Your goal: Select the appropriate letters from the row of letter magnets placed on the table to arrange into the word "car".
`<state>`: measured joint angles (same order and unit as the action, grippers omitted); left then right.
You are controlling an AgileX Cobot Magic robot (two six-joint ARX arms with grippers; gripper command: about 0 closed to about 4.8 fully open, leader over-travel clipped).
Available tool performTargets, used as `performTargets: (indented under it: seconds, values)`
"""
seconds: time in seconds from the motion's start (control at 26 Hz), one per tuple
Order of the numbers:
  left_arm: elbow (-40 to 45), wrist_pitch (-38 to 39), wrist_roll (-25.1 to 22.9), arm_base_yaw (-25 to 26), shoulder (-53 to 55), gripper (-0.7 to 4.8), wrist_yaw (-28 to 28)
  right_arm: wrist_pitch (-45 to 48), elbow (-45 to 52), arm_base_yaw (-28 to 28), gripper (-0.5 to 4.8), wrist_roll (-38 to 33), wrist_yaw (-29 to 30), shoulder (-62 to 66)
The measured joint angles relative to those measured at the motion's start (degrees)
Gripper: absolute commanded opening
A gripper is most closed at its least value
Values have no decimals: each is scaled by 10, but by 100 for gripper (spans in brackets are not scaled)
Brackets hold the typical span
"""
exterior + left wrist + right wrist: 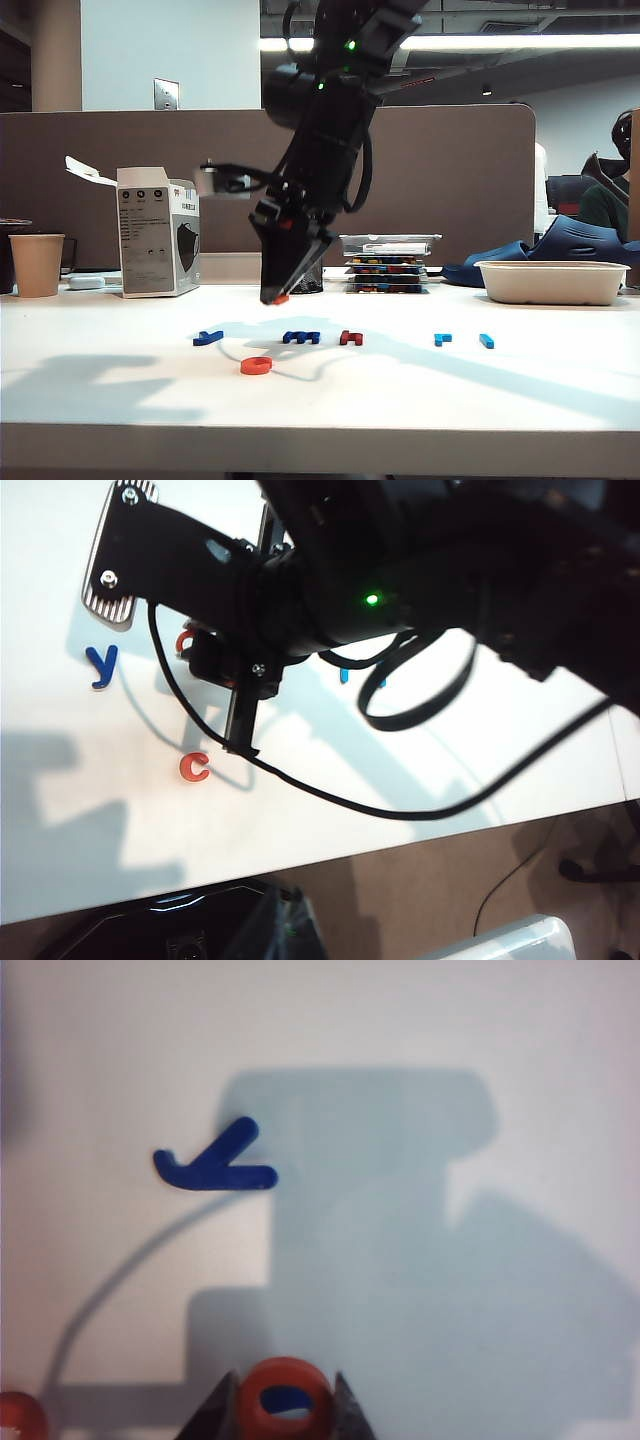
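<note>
My right gripper (272,292) reaches across to the left half of the table (420,400) and hangs a little above it. It is shut on the orange "a" (286,1380), which sits between the two dark fingertips of the gripper (284,1398). The orange-red "c" (256,365) lies alone in front of the row, also in the left wrist view as "c" (194,767). In the row lie a dark-blue "y" (208,338), a dark-blue "m" (301,337), a dark-red "h" (350,338) and two light-blue letters (443,339). Only dark blurred shapes show where my left gripper would be.
A paper cup (37,264) and a grey-white carton (157,232) stand at the back left. A stack of flat trays (388,262) and a white oblong container (551,281) stand at the back right. A black cable (300,785) trails under the right arm.
</note>
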<state>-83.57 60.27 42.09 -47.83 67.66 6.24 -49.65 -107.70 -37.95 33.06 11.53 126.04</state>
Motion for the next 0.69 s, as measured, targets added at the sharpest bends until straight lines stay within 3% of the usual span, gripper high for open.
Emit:
performTargets:
  seconds: [0.69]
  values:
    - [0,0,0,0,0,-5,0,-90,0,0,85,-2,6,-44]
